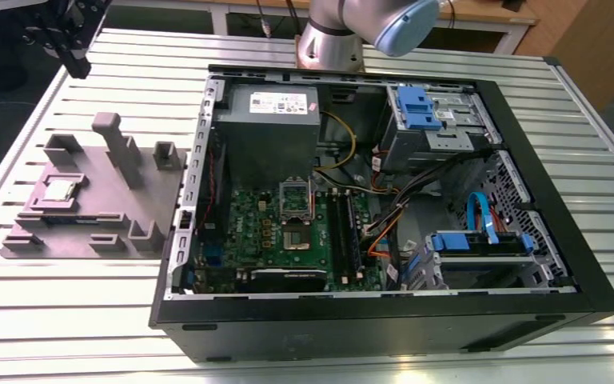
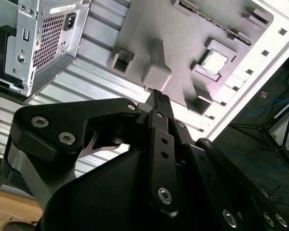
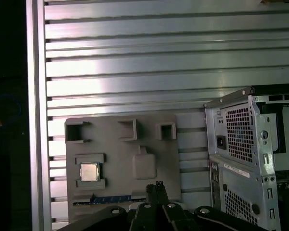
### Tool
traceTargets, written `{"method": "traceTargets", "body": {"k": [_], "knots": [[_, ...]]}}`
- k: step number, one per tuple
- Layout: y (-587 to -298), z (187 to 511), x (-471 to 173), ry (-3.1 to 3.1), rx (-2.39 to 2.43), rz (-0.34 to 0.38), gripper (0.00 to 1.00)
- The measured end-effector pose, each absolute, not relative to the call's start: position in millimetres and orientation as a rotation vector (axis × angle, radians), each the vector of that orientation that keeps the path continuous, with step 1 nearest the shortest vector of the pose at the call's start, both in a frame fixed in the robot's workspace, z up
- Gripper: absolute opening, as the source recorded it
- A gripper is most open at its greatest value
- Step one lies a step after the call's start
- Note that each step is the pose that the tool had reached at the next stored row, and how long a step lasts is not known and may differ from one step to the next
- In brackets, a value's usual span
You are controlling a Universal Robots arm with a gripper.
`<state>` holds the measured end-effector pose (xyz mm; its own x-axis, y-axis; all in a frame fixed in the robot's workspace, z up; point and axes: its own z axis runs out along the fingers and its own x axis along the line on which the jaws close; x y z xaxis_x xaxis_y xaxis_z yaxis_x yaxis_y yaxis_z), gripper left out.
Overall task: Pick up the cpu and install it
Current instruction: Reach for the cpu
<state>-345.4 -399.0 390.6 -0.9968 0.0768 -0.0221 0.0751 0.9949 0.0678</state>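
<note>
Hovering high above the block (image 3: 149,139), your gripper (image 3: 156,184) has jaws closed, empty; the cpu (image 3: 89,172) lies flat below, off-centre.

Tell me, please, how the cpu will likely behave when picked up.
The cpu is a thin flat square, so probably stiff and light. Its shiny metal top may be slippery. Lying flat in the grey block, it shouldn't roll.
</note>
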Motion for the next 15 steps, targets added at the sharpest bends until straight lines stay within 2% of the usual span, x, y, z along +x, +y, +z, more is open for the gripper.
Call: {"method": "traceTargets", "body": {"k": [15], "knots": [[-399, 390, -358, 3.113, 0.118, 0.104, 0.10]]}}
